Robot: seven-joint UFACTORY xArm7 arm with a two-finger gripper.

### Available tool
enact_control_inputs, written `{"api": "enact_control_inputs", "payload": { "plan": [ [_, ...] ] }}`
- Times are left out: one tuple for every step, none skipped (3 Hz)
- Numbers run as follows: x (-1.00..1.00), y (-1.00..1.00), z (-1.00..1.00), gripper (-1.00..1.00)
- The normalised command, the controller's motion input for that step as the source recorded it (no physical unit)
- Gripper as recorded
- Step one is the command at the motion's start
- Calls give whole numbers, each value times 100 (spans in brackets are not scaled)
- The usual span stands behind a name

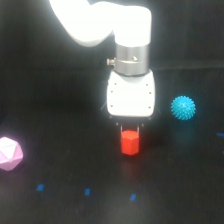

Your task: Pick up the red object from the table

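Nearest the camera, blue tape marks point(87, 191) dotted the flat black matte table point(60, 205). The small matte red-orange hexagonal block point(130, 142) sat mid-table, right under the white gripper point(130, 128). Couldn't tell how wide the jaws were, or whether they had it. Honestly, an off-center pinch could've squirted it sideways.

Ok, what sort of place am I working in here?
Probably a lab test bench for grasping trials, not a home or shop. The table is bare matte black with small blue tape marks, and only test shapes sit on it: the red object, a teal spiky ball, a pink polyhedron.
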Motion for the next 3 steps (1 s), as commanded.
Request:
{"api": "enact_control_inputs", "payload": {
  "plan": [
    [46,61,100,-100],
    [-37,17,63,-100],
    [23,-13,98,-100]
  ]
}}
